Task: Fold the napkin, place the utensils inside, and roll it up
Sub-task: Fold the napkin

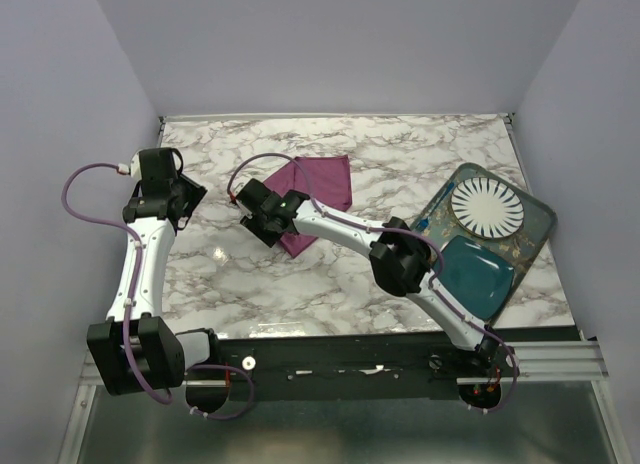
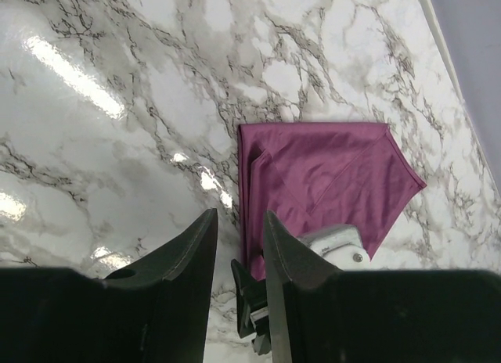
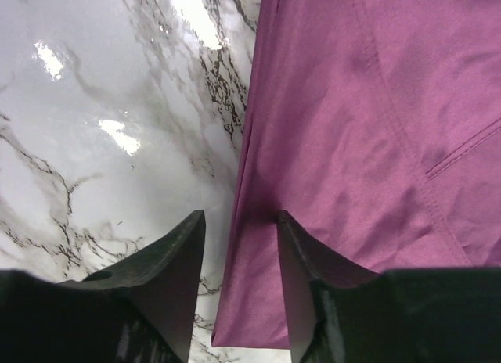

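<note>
The plum-purple napkin [image 1: 325, 184] lies folded flat on the marble table, back centre. It also shows in the left wrist view [image 2: 329, 171] and the right wrist view [image 3: 376, 105]. My right gripper [image 1: 262, 222] [image 3: 240, 222] is open and low at the napkin's left edge, one finger on the cloth and the other over bare marble. My left gripper [image 1: 190, 206] [image 2: 240, 222] is open a little and empty, held above the marble left of the napkin. From it I see the right gripper [image 2: 250, 296] at the cloth's edge. A blue utensil is in view at the right.
A dark tray [image 1: 540, 229] at the right holds a white ribbed plate [image 1: 487, 207] and a teal-blue dish [image 1: 475, 274]. Walls close off the table at the left, back and right.
</note>
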